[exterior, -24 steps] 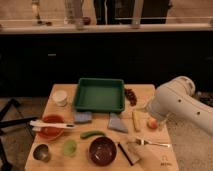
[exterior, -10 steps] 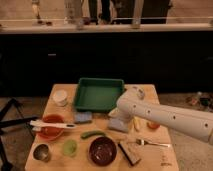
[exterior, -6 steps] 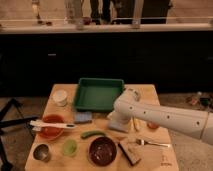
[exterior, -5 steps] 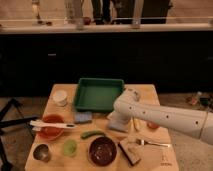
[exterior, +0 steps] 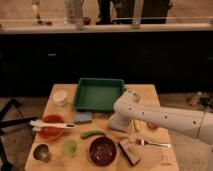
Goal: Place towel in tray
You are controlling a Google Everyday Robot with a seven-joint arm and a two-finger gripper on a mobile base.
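The green tray (exterior: 99,81) stands at the back middle of the wooden table (exterior: 150,92), with nothing in it. The grey-blue towel (exterior: 116,127) lies on the table just in front of the tray's right corner. My white arm reaches in from the right. My gripper (exterior: 120,119) is down on the towel and covers most of it. Only the towel's near edge shows below the wrist.
A blue sponge (exterior: 83,117) lies left of the towel, with a green vegetable (exterior: 92,134) and a dark bowl (exterior: 102,150) in front. A red bowl with a white utensil (exterior: 50,125) and a white cup (exterior: 60,97) are at the left. A banana (exterior: 136,125), an orange fruit (exterior: 152,126) and a fork (exterior: 152,143) are at the right.
My arm has swung from the table's right side to the left and lowered, so the gripper now sits on the towel. The towel has not visibly moved.
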